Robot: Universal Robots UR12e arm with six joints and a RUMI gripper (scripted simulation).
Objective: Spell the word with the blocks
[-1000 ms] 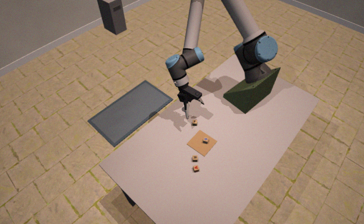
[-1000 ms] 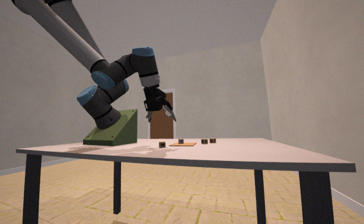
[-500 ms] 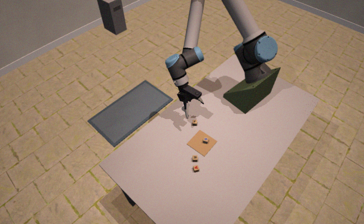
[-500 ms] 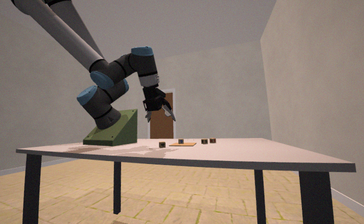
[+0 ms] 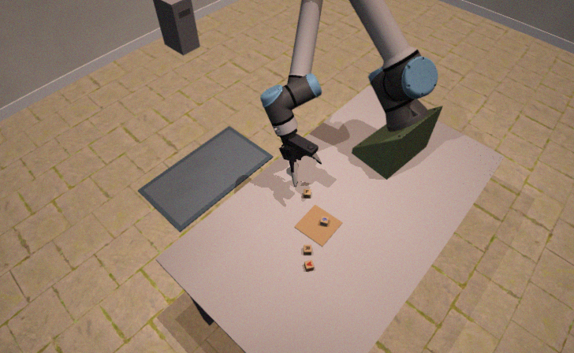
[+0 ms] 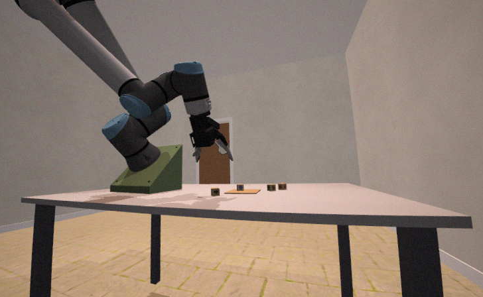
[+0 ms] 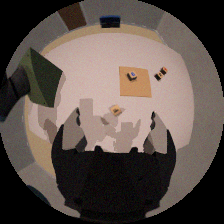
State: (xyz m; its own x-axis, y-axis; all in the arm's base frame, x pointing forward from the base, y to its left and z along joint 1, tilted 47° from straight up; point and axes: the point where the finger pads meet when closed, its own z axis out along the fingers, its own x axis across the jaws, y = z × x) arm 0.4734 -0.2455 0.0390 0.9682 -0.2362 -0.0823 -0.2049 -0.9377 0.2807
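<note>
One block [image 5: 307, 193] sat off the mat [image 5: 311, 234] on the base side, just below & ahead of our gripper [image 5: 305, 169], fingers wide apart w/ nothing held.

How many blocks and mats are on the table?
Blocks: 4, one on the mat, one near the gripper, two past the mat
Mats: 1
Total: 5
</note>
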